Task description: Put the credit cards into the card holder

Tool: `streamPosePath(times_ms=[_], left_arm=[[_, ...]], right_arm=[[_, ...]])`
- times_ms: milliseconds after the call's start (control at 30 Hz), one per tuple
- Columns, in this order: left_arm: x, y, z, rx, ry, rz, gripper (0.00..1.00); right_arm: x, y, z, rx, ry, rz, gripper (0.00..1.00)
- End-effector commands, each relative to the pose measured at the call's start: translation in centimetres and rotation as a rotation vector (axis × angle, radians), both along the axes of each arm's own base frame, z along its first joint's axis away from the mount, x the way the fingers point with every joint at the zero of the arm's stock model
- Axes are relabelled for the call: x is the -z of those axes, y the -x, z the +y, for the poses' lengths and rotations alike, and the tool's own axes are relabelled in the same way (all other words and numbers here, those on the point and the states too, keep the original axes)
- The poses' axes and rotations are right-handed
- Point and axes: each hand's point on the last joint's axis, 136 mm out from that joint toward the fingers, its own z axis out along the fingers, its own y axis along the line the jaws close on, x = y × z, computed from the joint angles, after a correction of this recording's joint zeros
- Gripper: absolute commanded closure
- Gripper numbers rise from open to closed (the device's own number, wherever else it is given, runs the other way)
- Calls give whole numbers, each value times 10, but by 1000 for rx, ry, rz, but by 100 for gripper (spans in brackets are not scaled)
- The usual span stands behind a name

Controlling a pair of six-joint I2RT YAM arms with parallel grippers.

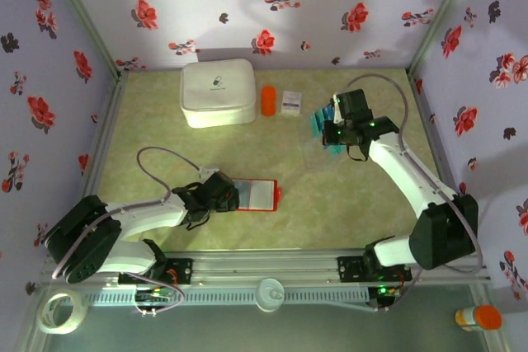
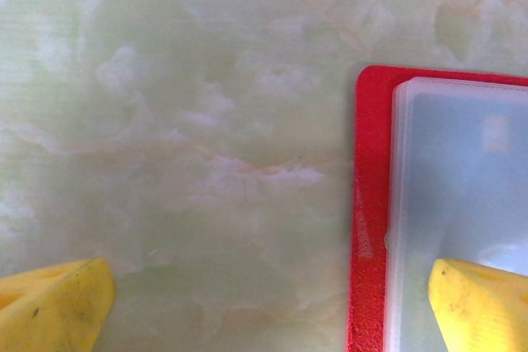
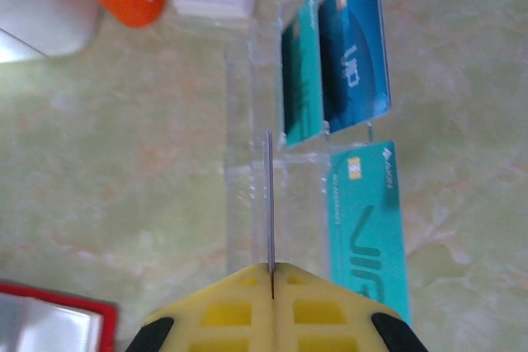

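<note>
The card holder [image 1: 262, 194] lies open on the table, red with pale clear pockets [image 2: 462, 179]. My left gripper [image 1: 223, 194] stands open at its left edge; one yellow finger [image 2: 483, 302] lies over the clear pocket, the other [image 2: 54, 307] over bare table. My right gripper [image 3: 271, 274] is shut on one credit card [image 3: 268, 204], seen edge-on above a clear stand [image 3: 243, 121]. More credit cards stay there: a blue one [image 3: 355, 47] and a teal one [image 3: 299, 72] standing upright, and a teal one [image 3: 369, 220] to the right.
A large white zip case [image 1: 218, 92], an orange cylinder [image 1: 268, 100] and a small white packet [image 1: 290, 101] sit at the back. A tape roll [image 1: 62, 312] and an orange-capped bottle [image 1: 478, 317] lie beyond the near rail.
</note>
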Motion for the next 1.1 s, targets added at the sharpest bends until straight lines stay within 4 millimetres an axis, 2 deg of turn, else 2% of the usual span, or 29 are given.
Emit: streamPosePath(times_ms=[0, 200, 500, 600, 733, 867, 1067], left_arm=[[24, 19, 21, -23, -74, 87, 1], [24, 19, 21, -23, -74, 85, 1], [25, 20, 22, -24, -75, 86, 1], [25, 20, 23, -26, -72, 85, 1], [25, 20, 22, -22, -76, 87, 1], [26, 21, 23, -23, -76, 88, 1], [26, 21, 23, -24, -73, 87, 1]], right_arm=[[12, 3, -23, -7, 108, 49, 100], [16, 1, -41, 32, 77, 60, 100], [26, -2, -42, 14, 77, 96, 100], [21, -4, -42, 3, 75, 77, 100], [3, -9, -31, -39, 28, 15, 100], [-12, -13, -29, -56, 26, -30, 100], [-13, -15, -41, -60, 115, -23, 100]])
